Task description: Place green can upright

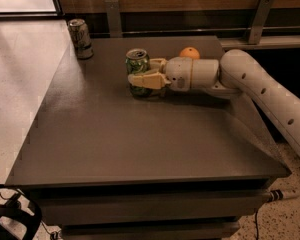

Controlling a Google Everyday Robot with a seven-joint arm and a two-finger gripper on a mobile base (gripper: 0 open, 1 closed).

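Inside pincer (140, 72) grip, upright green can (136, 60)

Silver can (80, 38) (far left), orange (189, 52)

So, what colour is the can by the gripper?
Green-white patterned can, silver top; gripper around it; camera view.

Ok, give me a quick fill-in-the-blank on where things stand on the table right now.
1. The green can stands ___ on the table.
2. The gripper, reaching in from the picture's right, is around the ___ can.
3. Behind the gripper's wrist lies a round fruit, an ___.
4. The silver can stands at the table's far ___ corner in the camera view.

Missing words: upright; green; orange; left.
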